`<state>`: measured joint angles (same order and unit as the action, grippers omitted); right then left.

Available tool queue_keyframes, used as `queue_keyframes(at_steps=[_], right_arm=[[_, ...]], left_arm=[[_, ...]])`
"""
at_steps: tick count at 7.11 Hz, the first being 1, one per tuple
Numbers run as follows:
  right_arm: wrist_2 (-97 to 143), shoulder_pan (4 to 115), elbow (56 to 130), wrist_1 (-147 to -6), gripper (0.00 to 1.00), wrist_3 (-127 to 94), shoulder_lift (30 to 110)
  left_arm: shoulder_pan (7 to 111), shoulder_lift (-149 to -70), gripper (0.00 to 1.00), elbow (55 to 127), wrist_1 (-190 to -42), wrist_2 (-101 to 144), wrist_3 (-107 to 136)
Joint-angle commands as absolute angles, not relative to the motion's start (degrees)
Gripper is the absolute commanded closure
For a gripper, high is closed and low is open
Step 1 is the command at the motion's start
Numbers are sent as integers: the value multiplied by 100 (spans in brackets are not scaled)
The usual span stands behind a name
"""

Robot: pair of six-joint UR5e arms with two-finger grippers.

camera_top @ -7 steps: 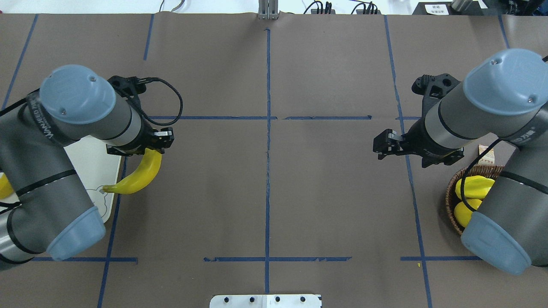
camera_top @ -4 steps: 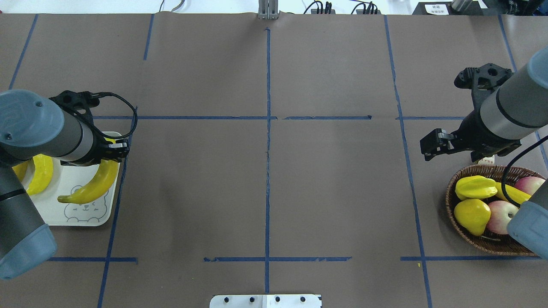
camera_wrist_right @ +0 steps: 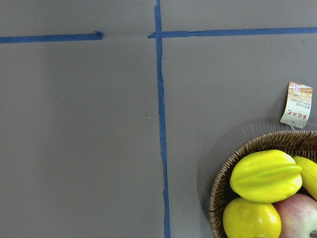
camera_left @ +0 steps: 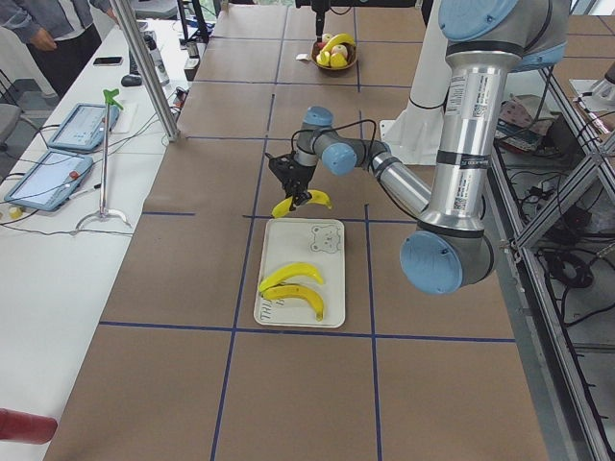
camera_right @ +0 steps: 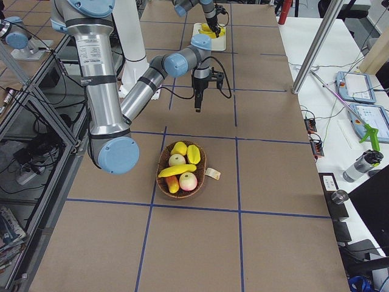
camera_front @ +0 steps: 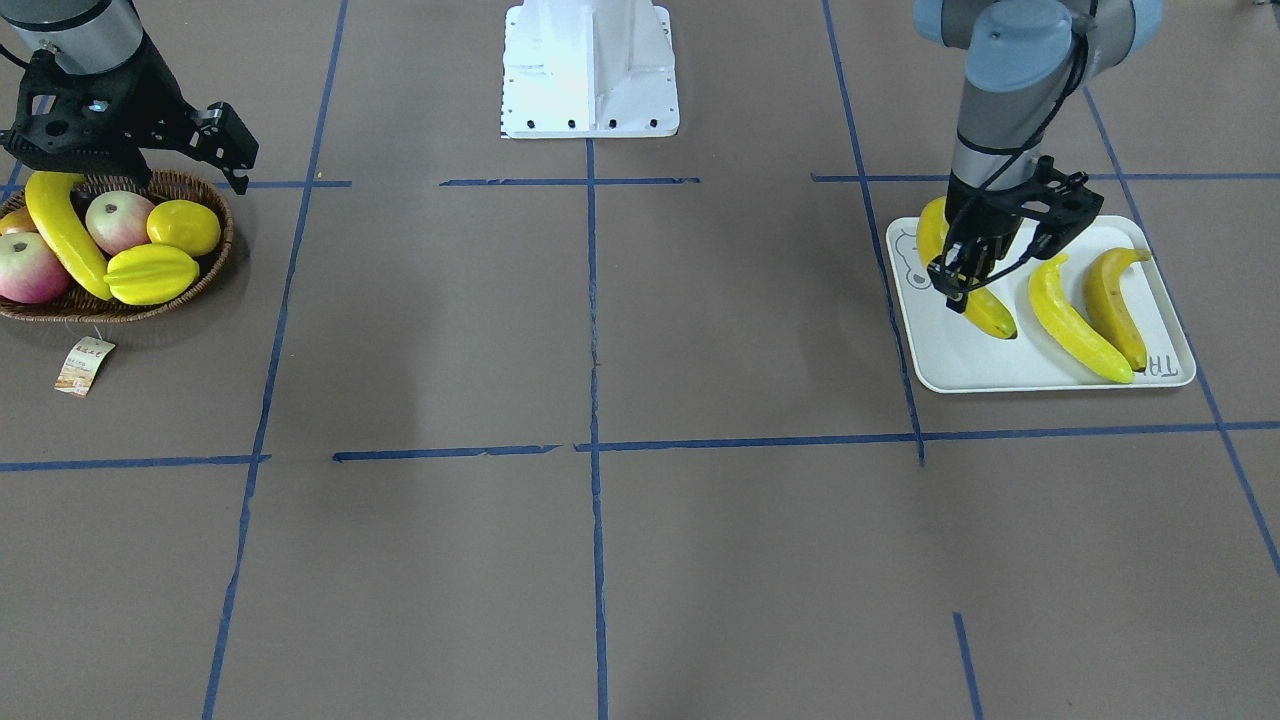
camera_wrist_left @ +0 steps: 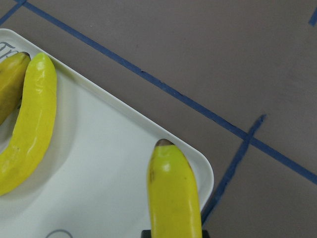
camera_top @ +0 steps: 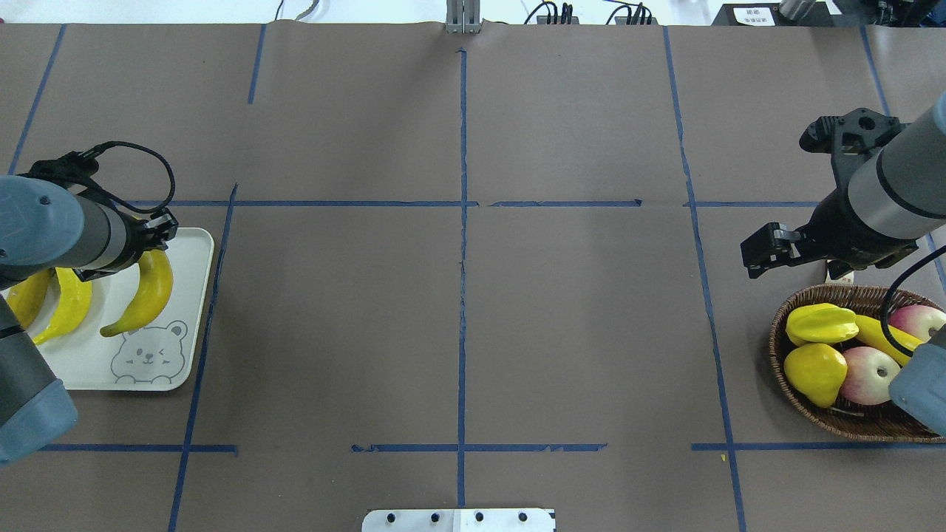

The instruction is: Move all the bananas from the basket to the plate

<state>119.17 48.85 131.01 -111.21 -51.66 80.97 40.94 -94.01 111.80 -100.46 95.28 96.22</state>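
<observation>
A: The held banana (camera_top: 148,292) is hanging low over the plate (camera_top: 92,362), up by the bear-face end. The left pincer (camera_top: 153,247) is clenching it around its middle. Whether it's touching down, I can't tell.

B: Two more bananas (camera_front: 1075,320) are lying side by side on that plate, just beside it. The last banana (camera_front: 65,235) is lying in the basket (camera_front: 210,272), well apart across the tabletop (camera_top: 332,332).

A: That one's looking glossy and smooth. I'm reckoning it's light, stiff, and slippery under narrow fingers.

B: It's sitting wedged between two apples (camera_front: 118,220), with the starfruit (camera_front: 150,275) at its lower end. So I'm favouring a hold across its narrow width on the bare upper stretch, as near mid-length as the fruit allows, so it isn't swinging.

A: The right pincer (camera_top: 757,255) is hovering just beside the basket rim, carrying nothing. It's parted wide.
</observation>
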Motion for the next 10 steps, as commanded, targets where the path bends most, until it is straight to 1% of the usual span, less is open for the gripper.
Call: queue_keyframes(at_steps=[1, 4, 5, 6, 7, 8, 10], right_arm=[[11918, 4887, 13104, -11118, 0, -5194, 8086], [11927, 4878, 13104, -11127, 0, -5212, 8051], [11927, 4878, 13122, -11118, 0, -5221, 8042], [11935, 4878, 13174, -11118, 0, -5221, 8042], [11944, 4878, 13201, -11127, 0, -5221, 8042], [11944, 4878, 13201, -11118, 0, -5229, 8042], [11944, 4878, 13201, -11127, 0, -5229, 8042]], left_arm=[[4271, -8783, 97, 10496, -11351, 9536, 9030], [4509, -8806, 97, 9776, -11923, 9527, 9499], [4526, -8841, 95, 9652, -12031, 9519, 9544], [4639, -8850, 87, 9642, -12050, 9527, 9945], [4632, -8851, 38, 9624, -12050, 9545, 10001], [4641, -8851, 0, 9607, -12050, 9545, 9741], [4806, -8851, 0, 9720, -12050, 9937, 9091]])
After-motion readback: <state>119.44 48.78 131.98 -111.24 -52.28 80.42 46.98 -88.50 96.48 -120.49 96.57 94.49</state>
